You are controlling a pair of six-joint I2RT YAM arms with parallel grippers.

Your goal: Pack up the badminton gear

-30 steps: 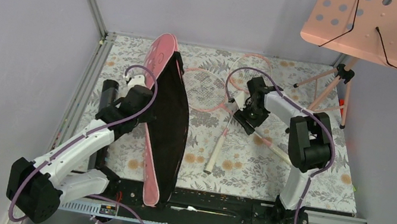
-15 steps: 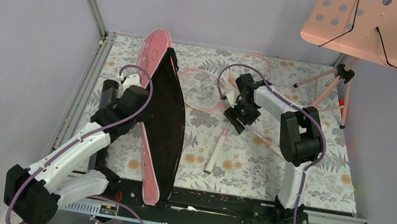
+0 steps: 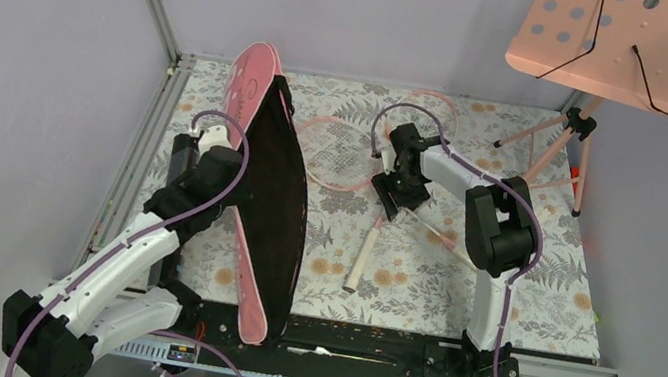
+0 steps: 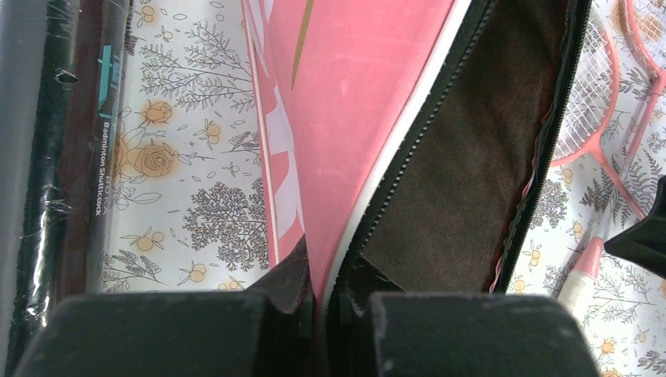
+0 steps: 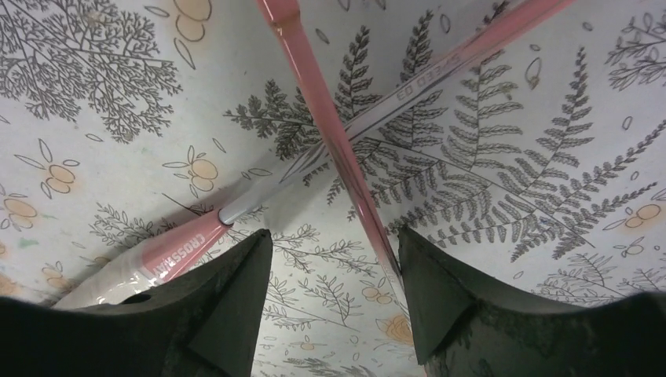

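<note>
The long pink racket bag [image 3: 263, 86] stands on edge with its black lining [image 3: 277, 200] facing right. My left gripper [image 3: 230, 167] is shut on the upper flap's zipper edge, pink outside [image 4: 353, 118] and dark lining [image 4: 471, 157] meeting at the gripper [image 4: 323, 294]. Two pink-framed rackets [image 3: 346, 150] lie crossed on the floral mat, one pale handle [image 3: 363, 254] pointing toward me. My right gripper [image 3: 397, 193] hangs open just above the crossed shafts [image 5: 330, 141], its fingers either side of one shaft, holding nothing. The black tube [image 4: 47, 157] lies along the mat's left edge.
A pink perforated music stand [image 3: 650, 51] overhangs the back right corner, its tripod legs [image 3: 560, 143] standing on the mat. A metal rail [image 3: 137, 157] runs along the left side. Grey walls close the back and sides.
My left gripper has drawn the bag's flap slightly leftward and farther back. The right gripper has shifted left along the rackets to their crossing.
</note>
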